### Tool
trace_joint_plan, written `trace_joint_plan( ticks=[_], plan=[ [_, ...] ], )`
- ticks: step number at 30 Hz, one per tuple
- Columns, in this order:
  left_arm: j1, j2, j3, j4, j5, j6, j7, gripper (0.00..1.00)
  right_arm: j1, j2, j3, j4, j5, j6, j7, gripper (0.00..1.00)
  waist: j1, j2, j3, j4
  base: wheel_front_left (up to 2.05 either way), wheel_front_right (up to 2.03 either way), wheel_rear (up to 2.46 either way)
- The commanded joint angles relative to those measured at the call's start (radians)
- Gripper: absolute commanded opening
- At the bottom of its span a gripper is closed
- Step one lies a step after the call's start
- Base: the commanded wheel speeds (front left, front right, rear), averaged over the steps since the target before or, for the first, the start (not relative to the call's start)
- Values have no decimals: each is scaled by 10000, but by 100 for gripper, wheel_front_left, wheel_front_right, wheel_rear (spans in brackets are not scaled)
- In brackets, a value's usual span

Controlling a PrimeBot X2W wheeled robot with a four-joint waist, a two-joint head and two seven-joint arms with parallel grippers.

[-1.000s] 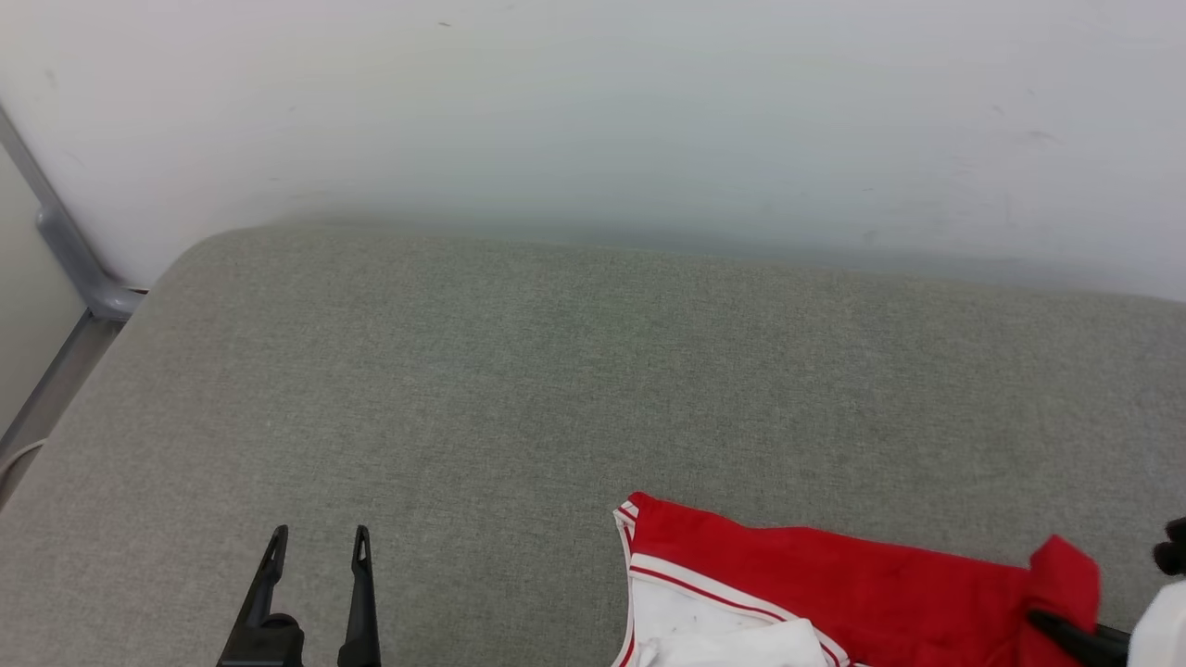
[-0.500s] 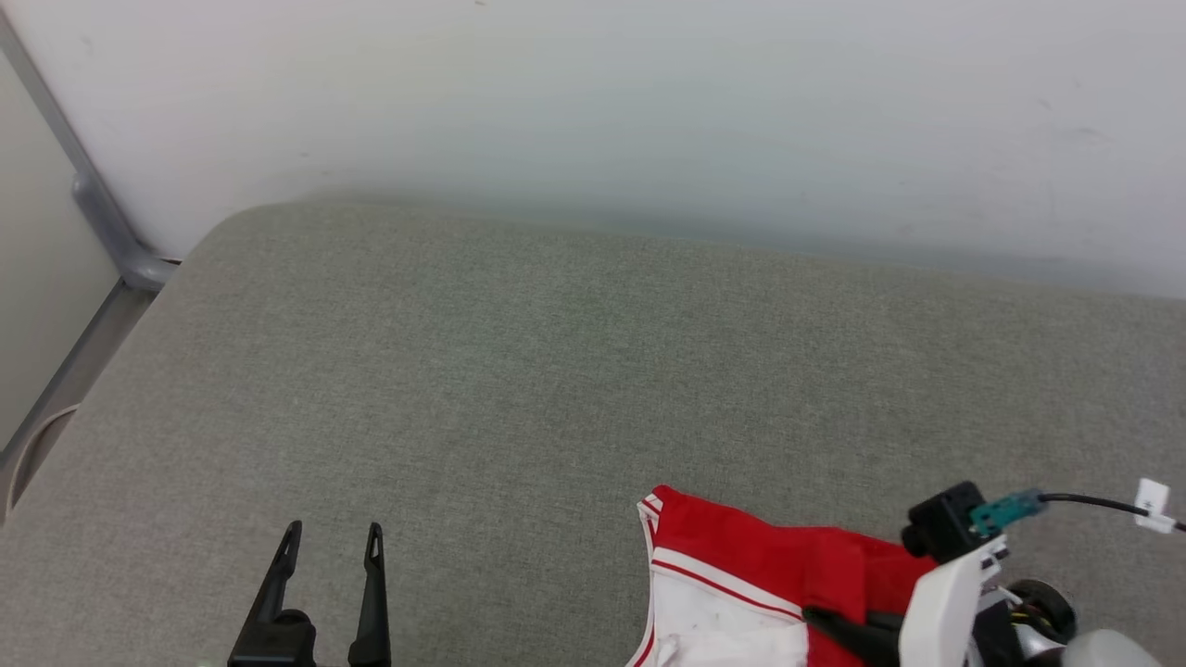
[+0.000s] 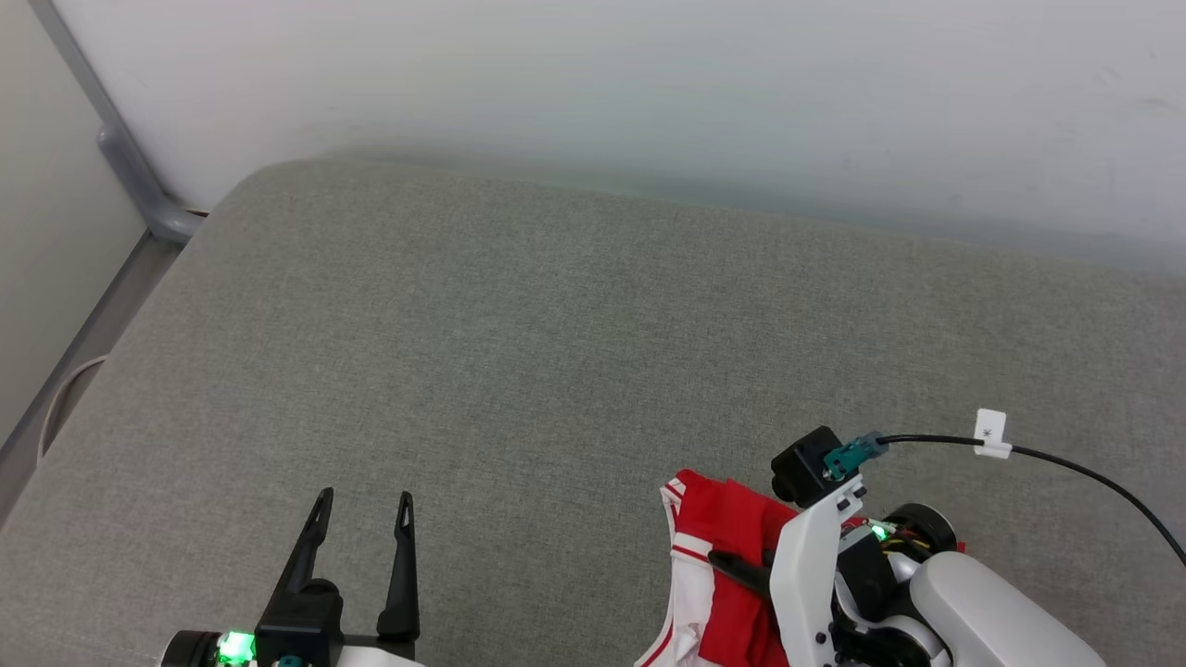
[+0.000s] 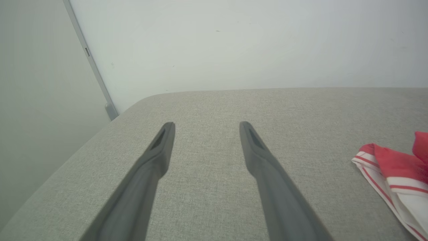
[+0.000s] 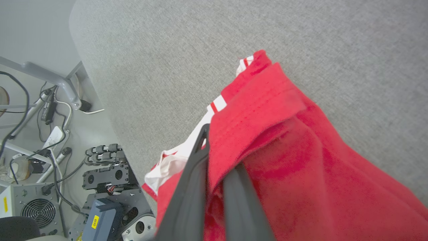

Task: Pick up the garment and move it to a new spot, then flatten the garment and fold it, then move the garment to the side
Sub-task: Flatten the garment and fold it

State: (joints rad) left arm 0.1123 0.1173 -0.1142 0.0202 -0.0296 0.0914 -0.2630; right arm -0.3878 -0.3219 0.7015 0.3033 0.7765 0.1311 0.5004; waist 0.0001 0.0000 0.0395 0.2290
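While the grey pad (image 3: 556,352) takes up most of the head view, with a white wall (image 3: 649,93) along its far edge and a grey metal tube (image 3: 130,176) off its far left corner, the garment (image 3: 727,523) sits bunched at the pad's near edge, right of the middle. It shows as red cloth with a white panel and red-and-white striped trim. In the left wrist view its striped corner (image 4: 384,167) lies on the pad's surface. The right arm's pale forearm (image 3: 991,611) reaches in over the pad's near right corner, and the right gripper (image 3: 737,567) is clamped on a fold of the red cloth. In the right wrist view the fold (image 5: 254,110) drapes across the dark fingers (image 5: 195,174), pinched between them, with the rest of the red cloth spreading below. Beyond the pad's rounded corner in that view, equipment and cables (image 5: 100,167) stand on the floor. The left gripper (image 3: 364,496) hovers over the pad's near left part, well apart from the garment, its fingers (image 4: 160,147) spread wide and holding nothing. A black cable with a small white tag (image 3: 991,434) runs from the right wrist's camera (image 3: 804,468) out over the pad's right side.
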Motion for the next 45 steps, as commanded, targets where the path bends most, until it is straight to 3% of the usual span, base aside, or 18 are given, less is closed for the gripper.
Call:
trace_joint_plan(
  ticks=[1, 9, 10, 11, 12, 19, 28, 33, 38, 45],
  plan=[
    [-113, -45, -2, 14, 42, -6, -22, 100, -150, 65, 82, 151, -86, -8, -78, 0, -1, 0, 75, 74, 0, 0, 0],
    [-187, -163, -22, 142, 48, -47, -22, 100, -588, 387, 1230, 2072, -340, -8, -441, 0, -1, 0, 183, 188, 0, 0, 0],
    [-165, -165, -6, 167, 47, -48, -22, 100, -583, 411, 1300, 2134, -257, -8, -585, 22, -1, 0, 150, 168, 0, 0, 0],
    [-129, -164, 16, 179, 44, -44, -22, 100, -580, 405, 1364, 2142, -211, -8, -735, 65, -1, 0, 116, 134, 0, 0, 0],
    [-101, -166, 40, 196, 43, -43, -22, 100, -621, 335, 1436, 2078, -225, -8, -937, 100, -1, 0, 76, 99, 0, 0, 0],
    [48, -118, 142, 254, 55, -99, -22, 100, -326, -341, 1068, 916, -186, -8, -2765, 100, -1, 0, -347, -315, 0, 0, 0],
    [204, -76, 314, 149, -60, -266, -22, 100, 701, -906, -1538, -244, -1640, -8, -4940, 100, -1, 0, -685, -999, 0, 0, 0],
    [215, -106, 371, 124, 4, -280, -22, 100, 1546, -430, -3674, -694, -3120, -10, -5966, 100, -1, 0, -752, -1313, 0, 0, 0],
    [126, -138, 262, 76, 114, -275, -22, 100, 2569, 475, -5604, -1190, -4601, -8, -6737, 100, -1, 0, -794, -1511, 0, 0, 0],
    [222, -113, 242, 57, 146, -229, -22, 100, 3906, 1769, -7216, -1953, -6145, -8, -7358, 100, -1, 0, -878, -1628, 0, 0, 0]
  ],
)
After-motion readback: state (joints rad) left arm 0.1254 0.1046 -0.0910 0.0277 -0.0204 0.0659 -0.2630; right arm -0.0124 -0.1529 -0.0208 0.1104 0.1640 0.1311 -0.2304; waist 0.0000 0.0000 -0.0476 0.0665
